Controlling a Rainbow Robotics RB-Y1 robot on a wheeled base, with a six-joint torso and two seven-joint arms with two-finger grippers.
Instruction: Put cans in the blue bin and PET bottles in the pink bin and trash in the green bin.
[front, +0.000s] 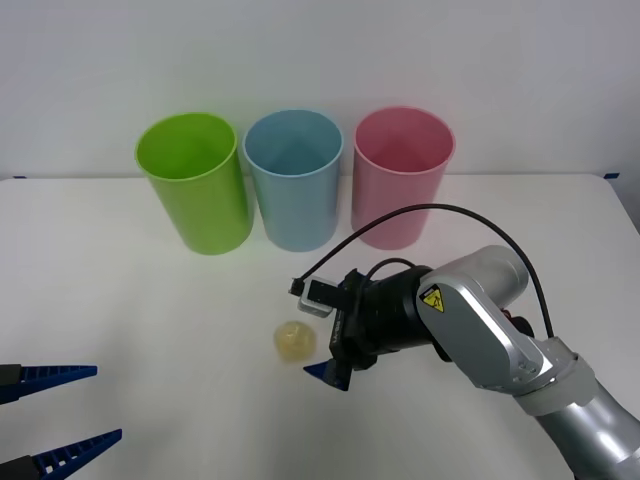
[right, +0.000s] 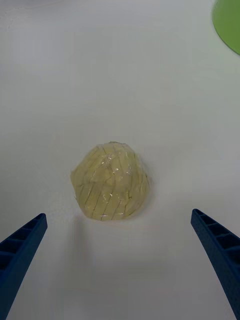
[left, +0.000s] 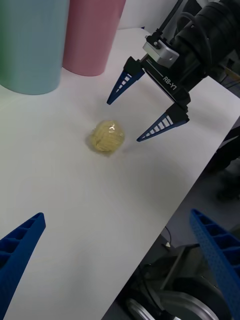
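The trash, a pale yellow wrinkly lump, lies on the white table in front of the bins. My right gripper is low over the table just right of the lump, open, its blue fingers pointing at it. In the right wrist view the trash sits just ahead of the open right gripper. The left wrist view shows the trash apart from the right gripper. My left gripper waits open at the near left. The green bin, blue bin and pink bin stand in a row at the back.
The three bins stand upright, close together near the table's far edge by the wall. A black cable loops above my right wrist. The table's front edge runs close to the left gripper.
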